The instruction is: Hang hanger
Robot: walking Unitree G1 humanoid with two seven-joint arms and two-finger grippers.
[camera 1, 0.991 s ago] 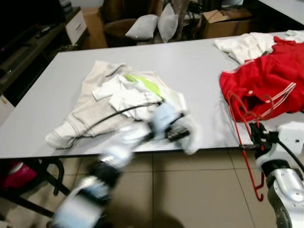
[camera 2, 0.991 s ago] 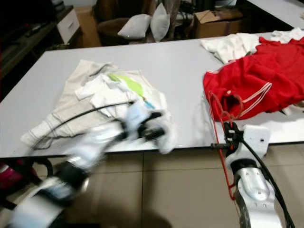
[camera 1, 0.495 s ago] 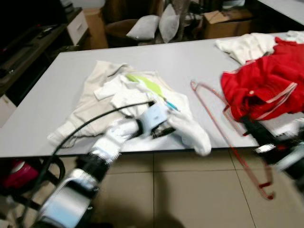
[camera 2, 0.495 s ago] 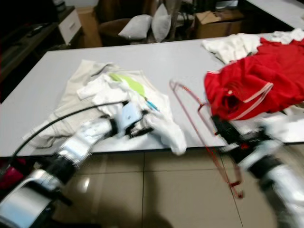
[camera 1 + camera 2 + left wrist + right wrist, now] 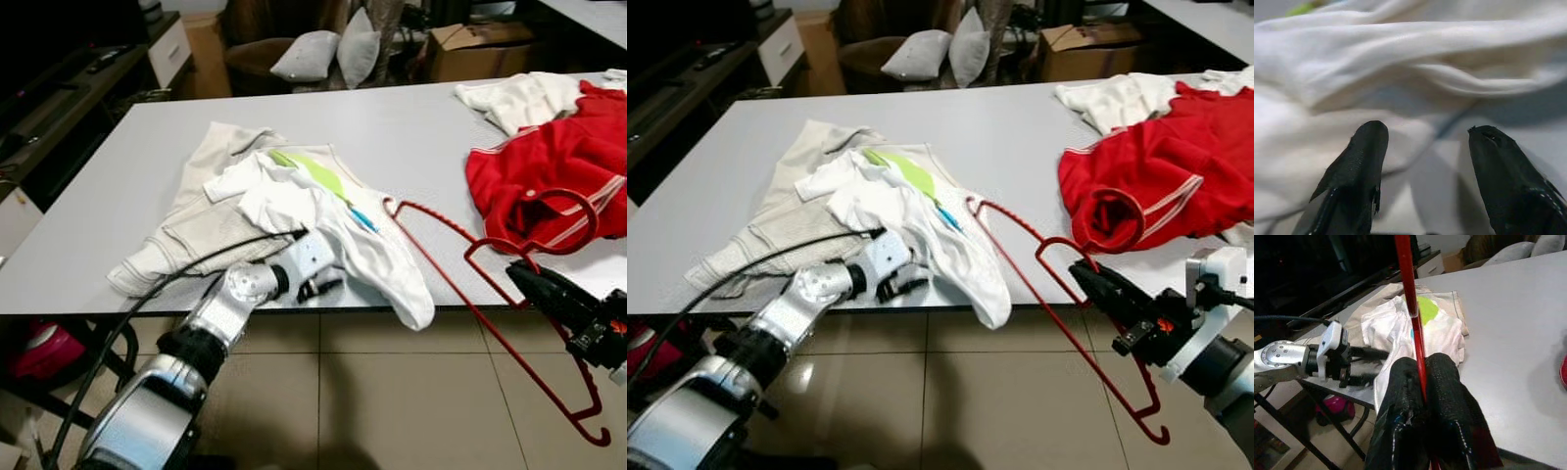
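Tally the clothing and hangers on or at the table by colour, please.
White or cream garments: 3 (beige garment, white shirt over it, white garment at the far right)
Red garments: 1 (red garment)
Red hangers: 1 (red hanger, held in the shut right tool)
Total: 5

You can't follow the red garment point(image 5: 558, 171) whole: it runs off the picture at the table's point(image 5: 118, 206) right edge. In the right wrist view the red hanger point(image 5: 1411, 308) is cut off overhead and hidden below where the right gripper's fingers point(image 5: 1449, 396) close on it. The beige garment point(image 5: 764, 230) lies partly buried beneath the white shirt point(image 5: 921, 220).
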